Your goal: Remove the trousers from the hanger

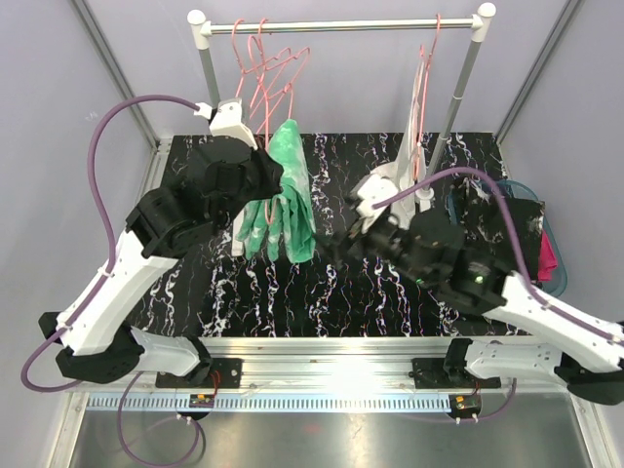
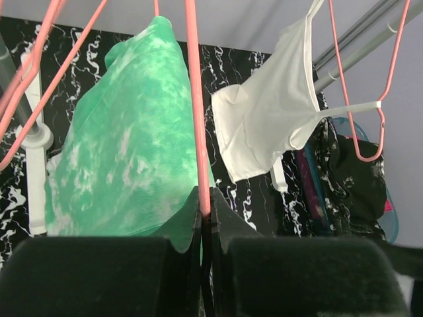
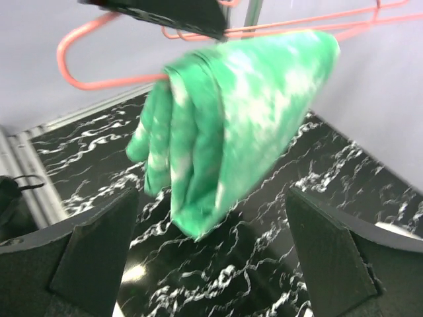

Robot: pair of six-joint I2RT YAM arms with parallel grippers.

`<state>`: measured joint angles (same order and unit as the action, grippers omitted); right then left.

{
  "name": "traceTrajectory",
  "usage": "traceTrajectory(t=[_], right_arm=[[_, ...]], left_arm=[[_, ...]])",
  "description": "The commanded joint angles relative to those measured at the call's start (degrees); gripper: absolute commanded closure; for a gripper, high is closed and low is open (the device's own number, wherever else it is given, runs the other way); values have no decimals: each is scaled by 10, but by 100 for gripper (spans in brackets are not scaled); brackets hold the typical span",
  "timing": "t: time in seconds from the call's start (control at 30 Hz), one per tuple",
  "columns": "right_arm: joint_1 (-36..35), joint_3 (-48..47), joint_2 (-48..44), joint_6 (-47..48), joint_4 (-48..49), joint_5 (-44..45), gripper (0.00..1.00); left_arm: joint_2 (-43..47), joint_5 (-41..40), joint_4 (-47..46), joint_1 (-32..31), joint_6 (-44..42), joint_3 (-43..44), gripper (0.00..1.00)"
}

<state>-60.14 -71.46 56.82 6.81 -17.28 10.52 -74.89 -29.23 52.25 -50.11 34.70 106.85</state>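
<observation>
The left gripper [image 2: 205, 221] is clamped on the pink hanger [image 2: 197, 132] bearing the green tie-dye trousers [image 2: 125, 165] (left end of the rail [image 1: 341, 24]); the right gripper [image 3: 211, 224] gapes wide, holding nothing.

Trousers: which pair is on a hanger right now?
The green-and-white tie-dye pair, draped over the pink hanger pinched in the left tool. The black marbled pair and the magenta pair lie in the basket at right.

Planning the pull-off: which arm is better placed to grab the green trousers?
Right. The right gripper faces the trousers with jaws open; the left gripper is shut on the hanger.
</observation>
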Motion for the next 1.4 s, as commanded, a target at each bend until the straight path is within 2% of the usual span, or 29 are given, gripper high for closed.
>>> traceTrajectory(t=[0.0,0.17,0.4,0.5,0.7,0.83,0.97,1.07,1.2,1.37], right_arm=[[-66,16,35,87,152,156,0],[-80,14,81,93,225,198,1],[-80,-14,152,115,192,230,1],[-79,-8,155,122,196,240,1],[-53,4,119,107,149,160,8],[-32,5,122,109,123,144,14],[-30,3,131,114,109,120,12],[-28,1,123,109,79,63,8],[-24,11,118,121,82,107,8],[-18,6,119,148,70,109,11]], left_arm=[[21,2,-108,-12,25,12,100],[19,12,-123,-24,26,16,100],[15,28,-123,-38,21,35,100],[18,33,-123,-41,17,38,100],[16,30,-110,-42,5,49,100],[19,42,-113,-43,6,49,100],[19,48,-119,-43,8,52,100],[15,34,-116,-43,7,59,100],[16,37,-116,-43,8,64,100],[14,43,-116,-43,9,66,100]])
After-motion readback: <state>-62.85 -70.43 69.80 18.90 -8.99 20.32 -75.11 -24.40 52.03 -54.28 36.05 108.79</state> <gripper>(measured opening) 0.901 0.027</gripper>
